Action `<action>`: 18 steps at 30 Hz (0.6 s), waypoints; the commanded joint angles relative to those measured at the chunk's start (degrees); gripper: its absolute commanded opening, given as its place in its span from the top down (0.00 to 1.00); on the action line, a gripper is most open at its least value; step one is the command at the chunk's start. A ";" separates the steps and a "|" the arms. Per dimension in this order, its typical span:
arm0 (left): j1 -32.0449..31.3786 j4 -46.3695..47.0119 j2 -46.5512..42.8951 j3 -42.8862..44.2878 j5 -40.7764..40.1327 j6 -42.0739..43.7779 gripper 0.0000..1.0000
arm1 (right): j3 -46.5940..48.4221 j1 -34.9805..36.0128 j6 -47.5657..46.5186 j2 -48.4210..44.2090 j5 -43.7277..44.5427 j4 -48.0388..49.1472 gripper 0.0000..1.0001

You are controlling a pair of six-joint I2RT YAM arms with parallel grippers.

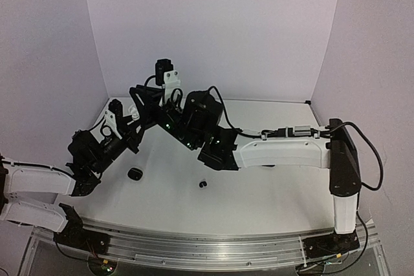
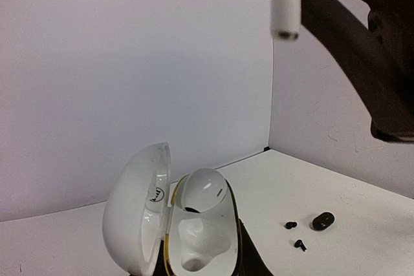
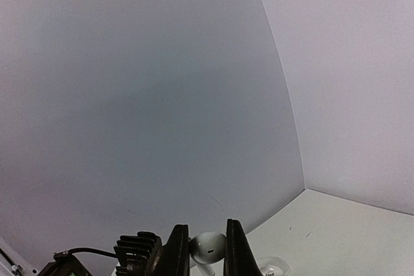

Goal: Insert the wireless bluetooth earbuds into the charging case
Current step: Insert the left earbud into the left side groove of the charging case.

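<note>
White matte tabletop [image 1: 272, 198], enclosed by pale lavender walls [image 1: 213, 24]. Left gripper [image 2: 200, 267] is clamped on a white pebble-shaped plastic charging case [image 2: 139, 218] with its lid open; one white comma-shaped earbud [image 2: 206, 190] sits inside it. Right gripper [image 3: 207, 253] pinches a second white earbud [image 3: 208, 245], raised above the case. Three small black items [image 2: 323, 220], too small to identify, lie on the table right of the case.
</note>
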 commanded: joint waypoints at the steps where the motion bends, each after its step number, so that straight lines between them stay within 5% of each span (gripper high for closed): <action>1: 0.35 4.27 0.48 3.17 0.77 -0.84 1.00 | 1.20 0.01 -1.97 2.11 -0.69 4.69 1.00; 18: 0.35 5.13 1.00 3.72 2.63 -0.84 1.00 | -1.58 0.03 -5.23 3.70 -0.12 3.09 1.00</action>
